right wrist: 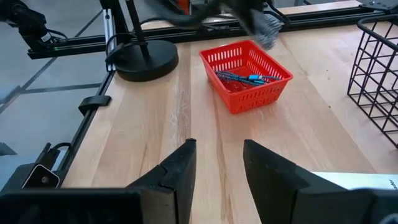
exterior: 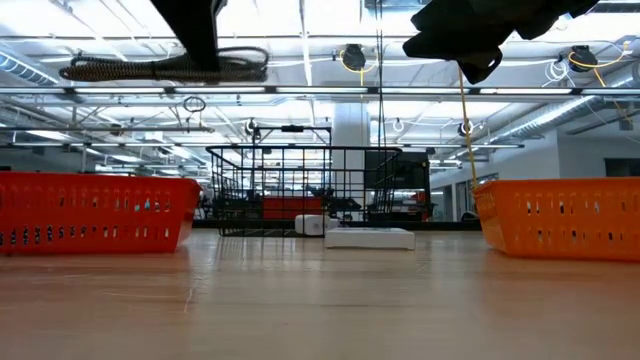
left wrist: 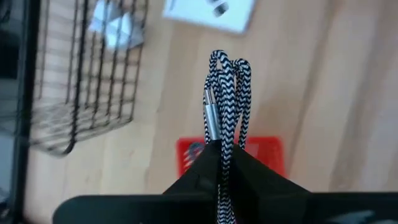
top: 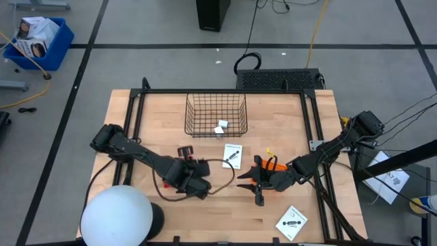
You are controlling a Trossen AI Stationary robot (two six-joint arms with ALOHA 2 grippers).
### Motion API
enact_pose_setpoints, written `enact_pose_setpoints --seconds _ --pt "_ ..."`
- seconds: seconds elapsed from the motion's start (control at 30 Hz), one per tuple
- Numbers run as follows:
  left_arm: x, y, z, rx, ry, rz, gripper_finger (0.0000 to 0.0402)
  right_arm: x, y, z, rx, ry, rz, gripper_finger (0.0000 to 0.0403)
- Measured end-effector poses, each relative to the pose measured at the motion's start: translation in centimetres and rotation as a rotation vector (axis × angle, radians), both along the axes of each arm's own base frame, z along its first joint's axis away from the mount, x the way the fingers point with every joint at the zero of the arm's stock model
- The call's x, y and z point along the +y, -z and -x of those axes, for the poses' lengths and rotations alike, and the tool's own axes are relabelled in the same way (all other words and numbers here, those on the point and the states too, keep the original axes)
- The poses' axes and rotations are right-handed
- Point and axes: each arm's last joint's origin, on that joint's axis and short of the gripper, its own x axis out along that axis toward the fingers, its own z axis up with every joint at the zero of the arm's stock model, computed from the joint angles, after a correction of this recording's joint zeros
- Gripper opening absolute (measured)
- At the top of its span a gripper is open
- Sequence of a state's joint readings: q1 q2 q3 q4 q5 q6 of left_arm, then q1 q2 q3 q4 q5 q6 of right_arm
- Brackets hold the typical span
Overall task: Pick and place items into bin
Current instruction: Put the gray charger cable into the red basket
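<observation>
Left wrist view: a cable point(left wrist: 225, 87) is clamped in the left gripper point(left wrist: 221, 148), and the bin point(left wrist: 77, 93) is seen right below it.

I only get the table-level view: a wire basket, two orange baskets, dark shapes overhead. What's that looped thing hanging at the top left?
Observer: A black-and-white braided cord. The left gripper is shut on it.
Visitor: Is anything actually inside the wire basket?
Observer: Yes. Seen from above, two small white cubes lie inside the wire basket, near its front edge.
Visitor: And the other arm?
Observer: The right gripper is open and empty. It faces a red basket that has cables in it.
</observation>
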State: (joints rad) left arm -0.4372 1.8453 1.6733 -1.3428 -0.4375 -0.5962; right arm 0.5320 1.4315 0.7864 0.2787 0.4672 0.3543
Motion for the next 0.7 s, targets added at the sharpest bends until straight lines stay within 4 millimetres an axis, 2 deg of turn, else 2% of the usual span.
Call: enact_pose_setpoints --seconds 0.13,0.33,0.43,0.53,0.7 --pt "0.9 0.6 0.2 0.041 -0.047 -0.021 0.0008 0.0 0.0 0.0 0.0 0.0 0.0 0.0125" --pt "1.8 4.0 1.1 0.137 -0.111 -0.041 0.0025 -0.1 0.6 0.2 0.016 0.005 -0.004 0.0125" --pt "1.9 5.5 1.4 0.146 -0.129 -0.023 0.0017 -0.2 1.0 0.4 0.024 0.01 -0.009 0.0125" --pt "1.9 5.8 1.8 0.083 -0.122 0.039 0.0007 -0.3 1.1 0.5 0.026 0.011 -0.009 0.0125" --pt "2.8 5.1 3.8 -0.035 -0.116 0.137 0.0024 -0.2 0.7 0.4 -0.011 0.009 -0.026 0.0125"
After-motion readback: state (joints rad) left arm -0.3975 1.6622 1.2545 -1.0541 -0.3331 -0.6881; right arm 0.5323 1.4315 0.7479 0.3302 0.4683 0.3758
